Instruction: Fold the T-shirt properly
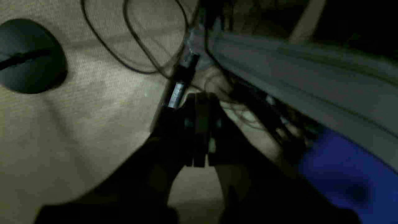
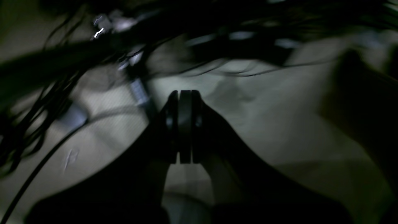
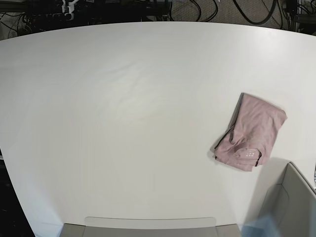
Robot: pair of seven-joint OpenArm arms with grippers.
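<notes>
The pink-mauve T-shirt [image 3: 253,134] lies on the right part of the white table [image 3: 123,108] as a compact folded bundle, tilted a little. Neither arm shows in the base view. In the left wrist view my left gripper [image 1: 200,102] has its dark fingers pressed together with nothing between them, over a beige floor with cables. My right gripper [image 2: 185,95] in the right wrist view is likewise shut and empty, above a dim floor. The T-shirt is out of both wrist views.
A grey box [image 3: 291,207] stands at the table's lower right corner, close to the shirt. Black cables [image 1: 136,46] trail over the floor beside a grey rail [image 1: 304,81] and a blue surface [image 1: 348,174]. More cables [image 3: 247,10] run behind the table's far edge.
</notes>
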